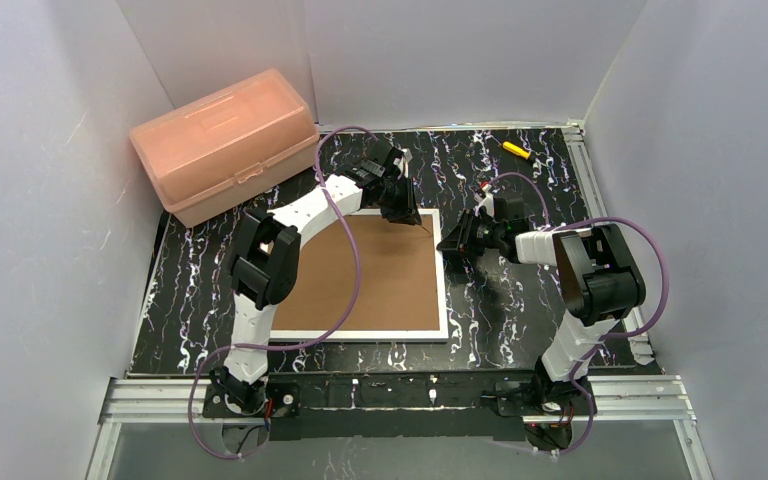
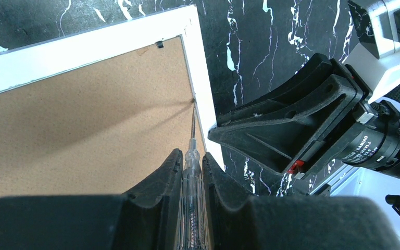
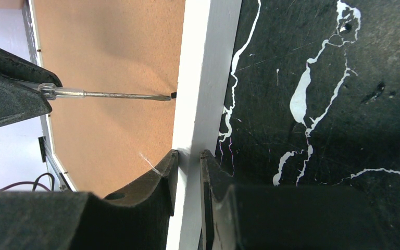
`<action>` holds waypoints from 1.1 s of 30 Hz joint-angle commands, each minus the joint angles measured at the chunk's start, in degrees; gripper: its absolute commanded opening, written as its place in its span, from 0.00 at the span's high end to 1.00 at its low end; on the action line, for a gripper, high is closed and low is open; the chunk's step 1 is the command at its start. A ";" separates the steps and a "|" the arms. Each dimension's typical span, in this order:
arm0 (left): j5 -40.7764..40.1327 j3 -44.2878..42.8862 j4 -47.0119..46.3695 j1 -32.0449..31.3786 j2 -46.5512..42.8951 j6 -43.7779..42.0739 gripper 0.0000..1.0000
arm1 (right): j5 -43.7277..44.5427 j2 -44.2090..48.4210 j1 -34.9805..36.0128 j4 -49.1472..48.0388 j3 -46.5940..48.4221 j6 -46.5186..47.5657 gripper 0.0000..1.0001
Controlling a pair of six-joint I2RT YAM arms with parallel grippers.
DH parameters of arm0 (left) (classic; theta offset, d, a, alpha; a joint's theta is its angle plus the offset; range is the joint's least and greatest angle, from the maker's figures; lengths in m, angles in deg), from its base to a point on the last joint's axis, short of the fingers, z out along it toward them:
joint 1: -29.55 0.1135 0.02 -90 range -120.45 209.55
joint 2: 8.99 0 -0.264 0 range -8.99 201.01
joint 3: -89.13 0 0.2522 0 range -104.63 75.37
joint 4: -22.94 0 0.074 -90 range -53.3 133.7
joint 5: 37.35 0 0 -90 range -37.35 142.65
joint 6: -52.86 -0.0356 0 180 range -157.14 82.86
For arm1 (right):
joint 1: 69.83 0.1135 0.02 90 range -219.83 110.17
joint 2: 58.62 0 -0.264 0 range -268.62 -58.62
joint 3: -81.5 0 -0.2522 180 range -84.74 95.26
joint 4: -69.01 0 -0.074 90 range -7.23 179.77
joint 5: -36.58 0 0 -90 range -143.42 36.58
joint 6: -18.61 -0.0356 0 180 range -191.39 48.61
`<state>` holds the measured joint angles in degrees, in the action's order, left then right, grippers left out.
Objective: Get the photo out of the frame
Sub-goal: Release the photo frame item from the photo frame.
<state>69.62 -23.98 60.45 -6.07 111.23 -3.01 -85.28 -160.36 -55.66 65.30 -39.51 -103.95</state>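
Clamping screwdriver (image 2: 193,174) in left gripper (image 2: 191,157), tip at two o'clock edge of frame (image 1: 442,280). Straddling that edge at three o'clock with right gripper (image 3: 187,159).

It was a robotics lab test cell. Plain white panels (image 1: 50,200) walled in a black marbled table (image 1: 520,320) on three sides. Along the table's near edge, an aluminium rail (image 1: 145,400) carried two robot arm bases (image 1: 240,390) trailing purple cables (image 1: 356,262).

Bright, even light from overhead, with soft, faint shadows. In the wrist views the fingers (image 2: 156,208) at six o'clock blur; the table (image 1: 500,320) is sharp.
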 commanded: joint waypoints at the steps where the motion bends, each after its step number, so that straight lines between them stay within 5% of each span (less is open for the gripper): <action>1: 0.52 0.86 0.62 -0.23 -0.99 -0.16 1.00 | -0.05 -1.29 0.63 0.41 0.91 1.29 0.72; 33: -2.79 0.30 3.65 -0.06 -1.22 -3.15 1.00 | -0.22 -1.47 0.64 0.42 1.44 1.27 0.72</action>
<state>68.15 -23.77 61.26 -6.03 111.27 -4.52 -85.32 -160.38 -55.68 65.27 -39.51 -103.97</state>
